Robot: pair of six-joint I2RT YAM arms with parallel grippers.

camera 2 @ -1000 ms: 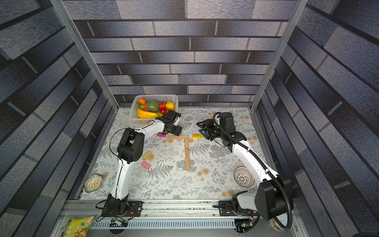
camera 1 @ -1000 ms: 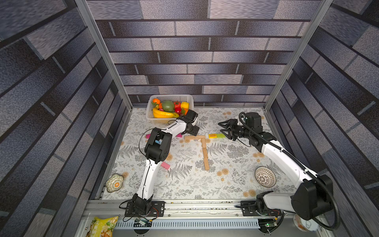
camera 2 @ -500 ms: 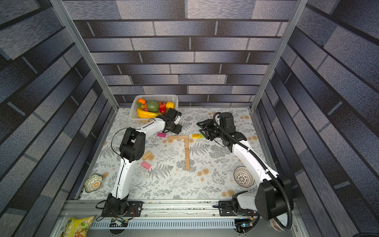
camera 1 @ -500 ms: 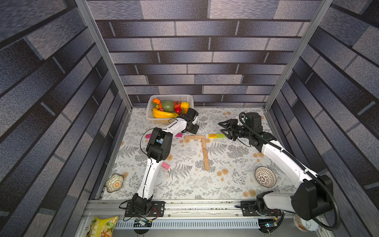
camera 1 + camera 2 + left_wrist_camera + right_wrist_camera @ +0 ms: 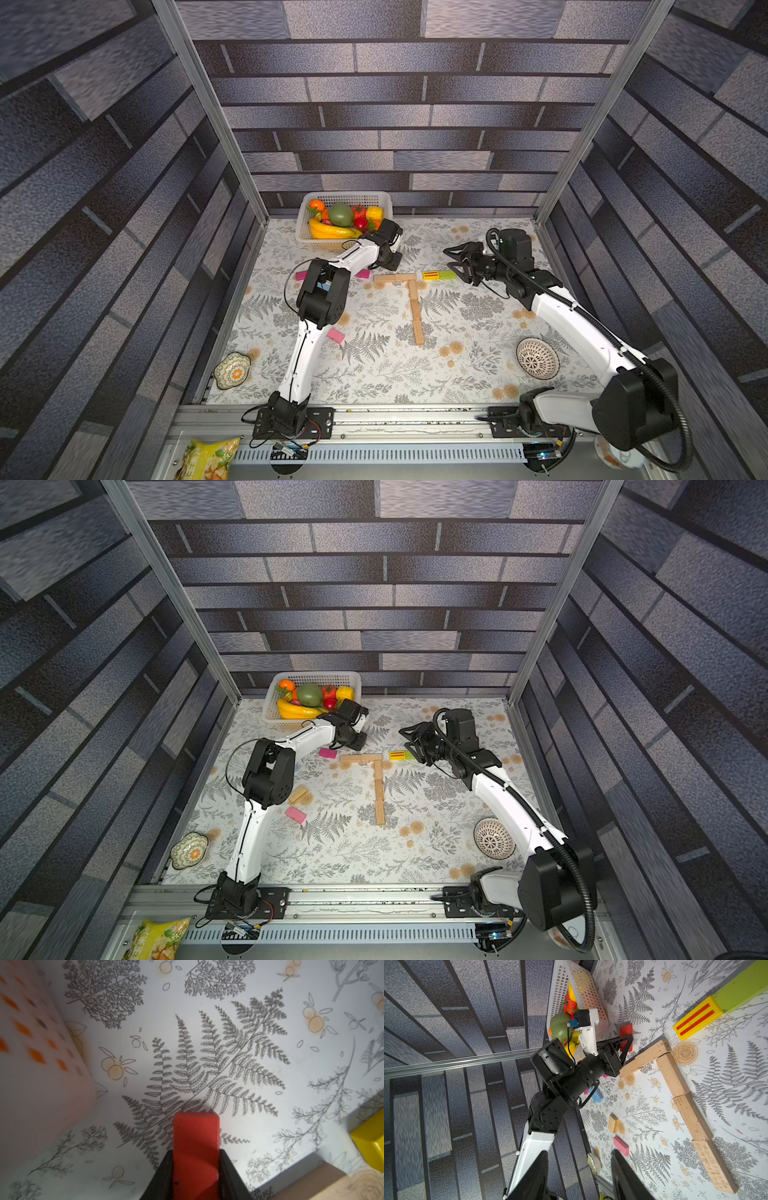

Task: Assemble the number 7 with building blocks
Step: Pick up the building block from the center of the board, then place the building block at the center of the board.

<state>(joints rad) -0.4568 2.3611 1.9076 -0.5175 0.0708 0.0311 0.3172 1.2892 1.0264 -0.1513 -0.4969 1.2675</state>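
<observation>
My left gripper is shut on a red block, held low over the mat beside the basket; in the right wrist view the red block sticks out past the left gripper. Tan blocks form the number 7: a short bar joined to a long stem. A yellow red-striped block and a green block lie end to end right of the bar. My right gripper hovers open and empty just right of the green block. Its fingers frame nothing.
A white basket of toy fruit stands at the back left. Loose pink, magenta, ridged tan and blue blocks lie near the left arm. A patterned bowl sits front right, a small dish front left.
The left gripper's jaws have closed onto the red block, staying by the basket. The right arm has not moved.
</observation>
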